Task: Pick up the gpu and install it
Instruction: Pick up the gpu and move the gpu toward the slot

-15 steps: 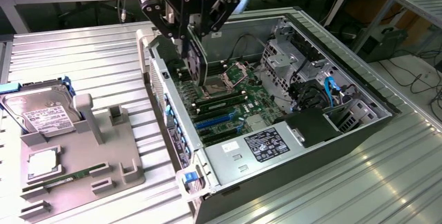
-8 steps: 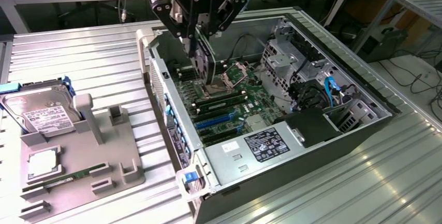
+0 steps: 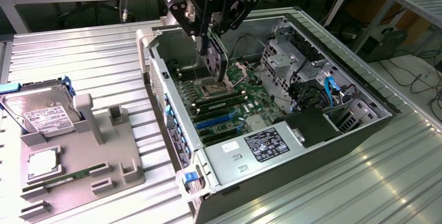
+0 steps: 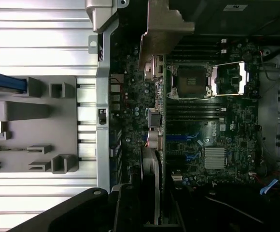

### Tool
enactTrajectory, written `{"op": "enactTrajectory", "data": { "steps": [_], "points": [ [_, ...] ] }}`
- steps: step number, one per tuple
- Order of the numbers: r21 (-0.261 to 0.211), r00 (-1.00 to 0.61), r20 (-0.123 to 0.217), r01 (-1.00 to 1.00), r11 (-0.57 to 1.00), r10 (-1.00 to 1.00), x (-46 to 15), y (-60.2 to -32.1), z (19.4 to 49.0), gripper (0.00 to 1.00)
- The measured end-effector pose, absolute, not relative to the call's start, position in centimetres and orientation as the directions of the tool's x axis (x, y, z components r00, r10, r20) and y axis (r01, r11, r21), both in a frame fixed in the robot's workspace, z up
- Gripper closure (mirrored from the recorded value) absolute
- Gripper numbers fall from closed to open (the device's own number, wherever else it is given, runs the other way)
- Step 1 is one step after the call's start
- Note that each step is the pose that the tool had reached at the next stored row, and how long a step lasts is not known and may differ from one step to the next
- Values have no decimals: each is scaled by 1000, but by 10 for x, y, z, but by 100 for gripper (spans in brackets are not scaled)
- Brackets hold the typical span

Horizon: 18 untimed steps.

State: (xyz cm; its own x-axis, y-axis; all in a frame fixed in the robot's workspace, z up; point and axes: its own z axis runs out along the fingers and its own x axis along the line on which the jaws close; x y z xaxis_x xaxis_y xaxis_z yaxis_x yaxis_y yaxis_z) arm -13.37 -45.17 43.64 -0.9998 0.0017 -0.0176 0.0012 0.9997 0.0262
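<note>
The black two-finger gripper (image 3: 209, 42) is clamped on the gpu (image 3: 215, 66), a thin, flat, rectangular expansion card with a pale metal end bracket (image 4: 165, 29). The card hangs on edge, held at its upper edge, inside the open top of the grey steel tower computer case (image 3: 311, 182). It sits above the case's green motherboard (image 3: 228, 105), close to the square CPU socket (image 3: 219, 87), and appears clear of any slot. The blue expansion slots (image 3: 214, 120) lie nearer the case's boxed power supply (image 3: 269, 146).

Handling, by judgement: the card is light and stiff but fragile. Grip it by the bare board edges or the bracket, never by the components or the contact edge.
</note>
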Motion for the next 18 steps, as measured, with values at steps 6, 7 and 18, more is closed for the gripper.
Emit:
{"op": "enactTrajectory", "data": {
  "steps": [6, 7, 18],
  "points": [
    [26, -1000, -18, 1, 1000, 2, -119, -452, 436, 73],
    [26, -1000, -18, 1, 1000, 2, -117, -452, 436, 73],
    [26, -1000, -18, 1, 1000, 2, -94, -452, 436, 73]
  ]
}}
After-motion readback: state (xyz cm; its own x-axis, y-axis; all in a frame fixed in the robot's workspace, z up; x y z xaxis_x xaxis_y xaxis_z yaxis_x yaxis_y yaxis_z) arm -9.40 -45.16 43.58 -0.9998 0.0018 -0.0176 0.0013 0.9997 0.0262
